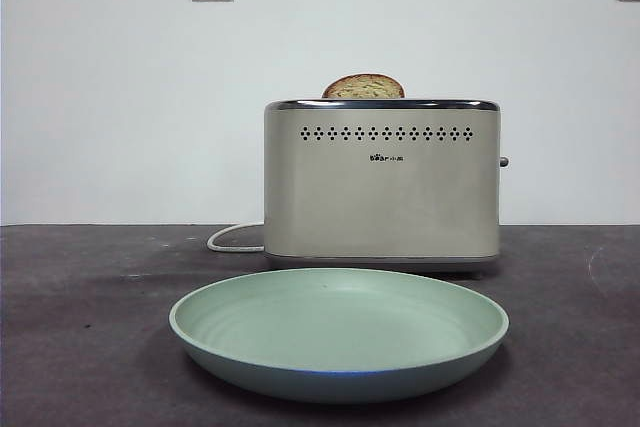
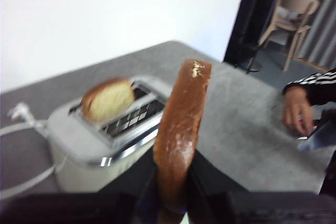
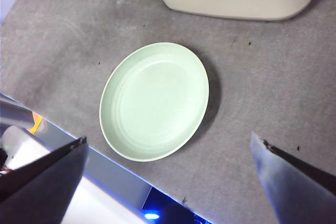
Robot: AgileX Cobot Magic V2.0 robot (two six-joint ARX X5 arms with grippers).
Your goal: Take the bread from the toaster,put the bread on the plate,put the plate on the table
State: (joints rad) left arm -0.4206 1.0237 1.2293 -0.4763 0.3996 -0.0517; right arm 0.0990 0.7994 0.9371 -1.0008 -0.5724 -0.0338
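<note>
Bread [image 2: 181, 135] above toaster [image 1: 382, 182], second slice [image 1: 364, 87]

**Camera Placement**

Front view: low, level across the table [image 1: 80, 347], close to the plate [image 1: 340, 332] and toaster [image 1: 382, 182]. Left wrist view: angled down on the toaster. Right wrist view: looks steeply down on plate and toaster base.

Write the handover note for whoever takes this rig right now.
Left end effector: shut on the bread, held edge-up high above the toaster.
Right end effector: open, hovering over the plate, holding nothing.
Plate sits bare on the table in front of the toaster. A second slice is in a toaster slot.
Done: bread is out.
Left: put bread on plate, then place the plate.
</note>
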